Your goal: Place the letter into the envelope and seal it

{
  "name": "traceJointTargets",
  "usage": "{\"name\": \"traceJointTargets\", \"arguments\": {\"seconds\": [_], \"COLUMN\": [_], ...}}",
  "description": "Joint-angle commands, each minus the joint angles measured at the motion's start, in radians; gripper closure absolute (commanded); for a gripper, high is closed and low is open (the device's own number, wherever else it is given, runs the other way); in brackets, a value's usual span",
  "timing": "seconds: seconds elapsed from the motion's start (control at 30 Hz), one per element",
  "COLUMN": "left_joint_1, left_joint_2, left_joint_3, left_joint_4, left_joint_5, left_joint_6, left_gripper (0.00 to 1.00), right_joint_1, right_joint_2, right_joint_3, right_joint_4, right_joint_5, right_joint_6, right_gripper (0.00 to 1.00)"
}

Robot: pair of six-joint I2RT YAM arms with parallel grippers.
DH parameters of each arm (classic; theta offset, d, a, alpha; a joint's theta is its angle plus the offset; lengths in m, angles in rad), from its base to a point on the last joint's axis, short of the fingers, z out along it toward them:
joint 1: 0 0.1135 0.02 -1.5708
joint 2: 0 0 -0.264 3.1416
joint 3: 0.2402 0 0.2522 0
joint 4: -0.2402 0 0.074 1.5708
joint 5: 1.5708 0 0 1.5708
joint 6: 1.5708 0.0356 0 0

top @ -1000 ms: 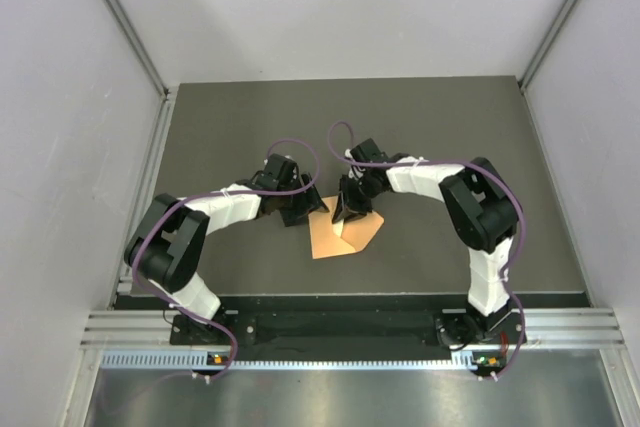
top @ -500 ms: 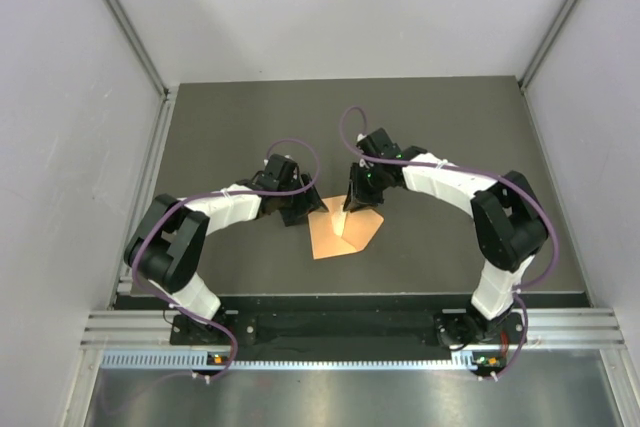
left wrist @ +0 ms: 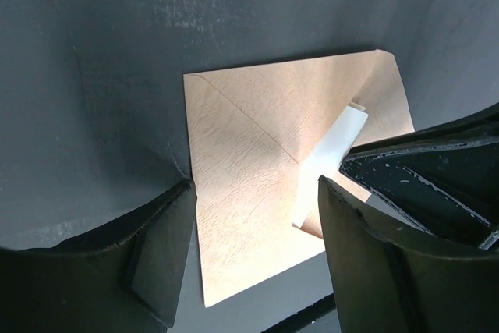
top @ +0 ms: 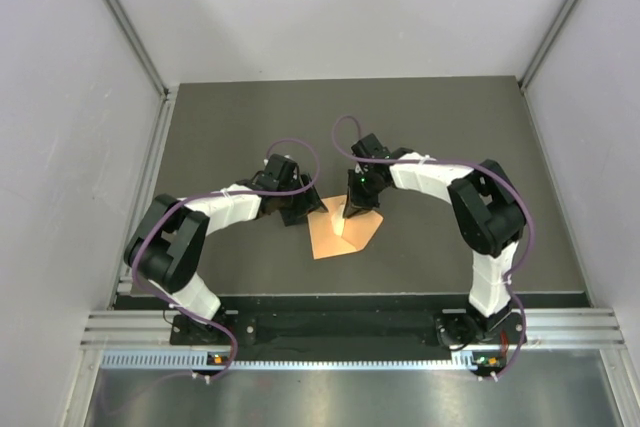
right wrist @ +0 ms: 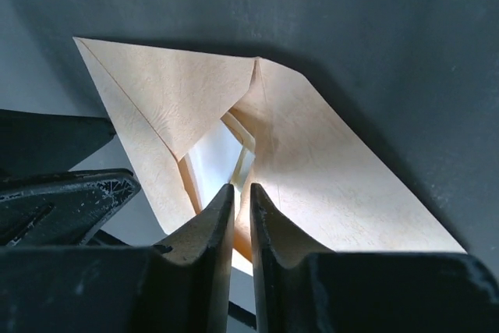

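Right fingers (right wrist: 201, 249) have just narrowed almost shut over the pale cream paper letter (right wrist: 215, 157), still entering the small orange paper envelope (right wrist: 327, 181); left fingers (left wrist: 156, 259) stand released.

Orange-tan envelope (top: 343, 235) with faint grain, pale cream letter (left wrist: 327, 157), dark grey table (top: 250, 117), purple arm cables (top: 292, 141)

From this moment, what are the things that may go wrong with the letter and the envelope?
1. The letter is only partly inside the envelope; a push from the nearly shut right gripper may crumple it instead of sliding it in.
2. The left gripper stands open over the envelope, not clamping it, so the envelope may slide on the table.
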Motion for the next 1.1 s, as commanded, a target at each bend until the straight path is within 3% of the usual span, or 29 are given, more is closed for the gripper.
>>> {"name": "traceJointTargets", "arguments": {"seconds": [0.0,0.13,0.43,0.63,0.67,0.7,0.87,1.07], "left_joint_1": [-0.002,-0.002,-0.002,-0.002,-0.002,-0.002,-0.002,-0.002], "left_joint_2": [0.015,0.032,0.053,0.05,0.049,0.047,0.041,0.049], "left_joint_3": [0.027,0.039,0.063,0.061,0.058,0.056,0.043,0.043], "left_joint_4": [-0.001,-0.004,-0.021,-0.035,-0.034,-0.032,-0.027,-0.009], "left_joint_5": [-0.003,0.002,-0.004,-0.022,-0.024,-0.024,-0.024,-0.015], "left_joint_6": [0.022,0.028,0.039,0.04,0.039,0.039,0.031,0.022], "left_gripper": [0.31,0.33,0.34,0.34,0.34,0.34,0.34,0.34], "right_joint_1": [-0.006,-0.006,-0.007,-0.024,-0.03,-0.033,-0.039,-0.038], "right_joint_2": [0.026,0.058,0.098,0.026,0.017,0.005,-0.021,0.0], "right_joint_3": [0.069,0.088,0.114,0.047,0.024,0.014,-0.015,-0.015], "right_joint_4": [0.048,0.055,0.053,0.067,0.073,0.085,0.107,0.13], "right_joint_5": [-0.033,-0.06,-0.08,-0.022,-0.027,-0.034,-0.092,-0.131], "right_joint_6": [0.002,0.004,-0.01,-0.001,0.007,0.008,-0.005,0.005], "right_gripper": [0.87,1.0,1.0,1.0,0.91,0.67,0.63,0.68]}}
